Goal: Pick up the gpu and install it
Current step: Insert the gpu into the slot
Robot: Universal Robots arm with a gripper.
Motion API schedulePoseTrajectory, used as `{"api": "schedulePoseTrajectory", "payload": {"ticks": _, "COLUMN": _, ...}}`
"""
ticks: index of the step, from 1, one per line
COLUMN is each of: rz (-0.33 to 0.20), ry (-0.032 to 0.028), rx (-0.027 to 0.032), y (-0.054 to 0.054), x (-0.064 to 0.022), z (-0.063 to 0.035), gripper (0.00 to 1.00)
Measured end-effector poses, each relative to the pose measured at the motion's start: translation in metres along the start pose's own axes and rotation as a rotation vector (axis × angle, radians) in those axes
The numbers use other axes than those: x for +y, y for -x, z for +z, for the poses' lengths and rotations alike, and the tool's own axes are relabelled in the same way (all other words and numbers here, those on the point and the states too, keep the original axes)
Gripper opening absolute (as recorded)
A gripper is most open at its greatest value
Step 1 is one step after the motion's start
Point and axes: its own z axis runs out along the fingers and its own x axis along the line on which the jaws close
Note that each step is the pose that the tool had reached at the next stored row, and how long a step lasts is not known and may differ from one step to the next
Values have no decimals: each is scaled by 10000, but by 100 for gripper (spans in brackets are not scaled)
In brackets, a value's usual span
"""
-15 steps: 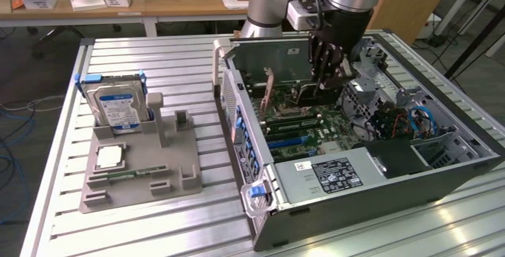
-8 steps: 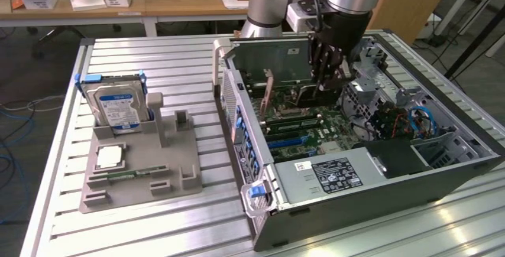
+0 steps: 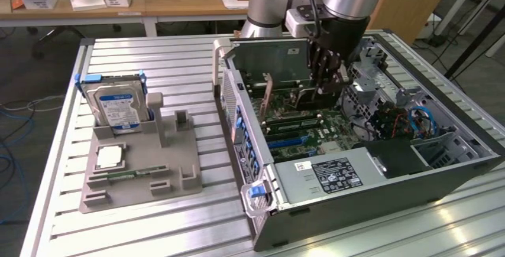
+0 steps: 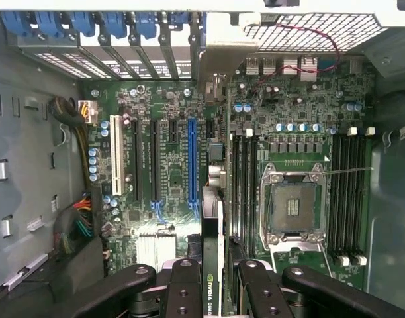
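Gpu (image 4: 212,245) gripped edge-on inside the PC case (image 3: 355,215)

Exterior view: the end effector (image 3: 322,88) hangs down into the open case on the surface (image 3: 158,227). Wrist view: it's clamped on the gpu's flat sides, card's long axis parallel to the blue slot (image 4: 192,162), just beside it.

Bright, even room light. The slatted desk (image 3: 158,233) gleams, with white glare streaks at the exterior view's right. The case (image 3: 355,215) interior lies in soft shadow; the black tool (image 4: 212,285) is darkest.

gpu (image 4: 212,228): 1 | hard drive (image 3: 118,108): 1 | memory stick (image 3: 130,174): 1 | computer case (image 3: 355,210): 1 | grey holder (image 3: 170,165): 1
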Motion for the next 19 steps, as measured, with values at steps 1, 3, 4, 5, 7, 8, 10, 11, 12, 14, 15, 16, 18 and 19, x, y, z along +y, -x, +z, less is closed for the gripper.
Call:
{"api": "schedulePoseTrajectory", "payload": {"ticks": 1, "rz": 0, "ry": 0, "rx": 0, "y": 0, "x": 0, "z": 10, "gripper": 26}}
{"api": "schedulePoseTrajectory", "payload": {"ticks": 3, "rz": 0, "ry": 0, "rx": -1, "y": -1, "x": 1, "z": 28, "gripper": 26}}
{"api": "schedulePoseTrajectory", "payload": {"ticks": 4, "rz": 0, "ry": 0, "rx": 0, "y": -1, "x": 1, "z": 36, "gripper": 26}}
{"api": "schedulePoseTrajectory", "payload": {"ticks": 5, "rz": 0, "ry": 0, "rx": 0, "y": -1, "x": 2, "z": 45, "gripper": 26}}
{"api": "schedulePoseTrajectory", "payload": {"ticks": 7, "rz": 0, "ry": 0, "rx": 0, "y": -1, "x": 2, "z": 61, "gripper": 26}}
{"api": "schedulePoseTrajectory", "payload": {"ticks": 8, "rz": 0, "ry": 0, "rx": 0, "y": -1, "x": 2, "z": 69, "gripper": 26}}
{"api": "schedulePoseTrajectory", "payload": {"ticks": 10, "rz": 0, "ry": 0, "rx": 1, "y": -2, "x": 3, "z": 82, "gripper": 26}}
{"api": "schedulePoseTrajectory", "payload": {"ticks": 11, "rz": 0, "ry": 0, "rx": 0, "y": -2, "x": 3, "z": 88, "gripper": 26}}
{"api": "schedulePoseTrajectory", "payload": {"ticks": 12, "rz": 0, "ry": 0, "rx": 0, "y": -2, "x": 3, "z": 95, "gripper": 26}}
{"api": "schedulePoseTrajectory", "payload": {"ticks": 14, "rz": 0, "ry": 0, "rx": 1, "y": -3, "x": 4, "z": 108, "gripper": 26}}
{"api": "schedulePoseTrajectory", "payload": {"ticks": 15, "rz": 0, "ry": 1, "rx": 0, "y": -3, "x": 4, "z": 115, "gripper": 26}}
{"api": "schedulePoseTrajectory", "payload": {"ticks": 16, "rz": 0, "ry": 1, "rx": 0, "y": -3, "x": 4, "z": 121, "gripper": 26}}
{"api": "schedulePoseTrajectory", "payload": {"ticks": 18, "rz": 1, "ry": 1, "rx": 2, "y": -8, "x": 5, "z": 129, "gripper": 26}}
{"api": "schedulePoseTrajectory", "payload": {"ticks": 19, "rz": 1, "ry": 0, "rx": 2, "y": -13, "x": 5, "z": 136, "gripper": 26}}
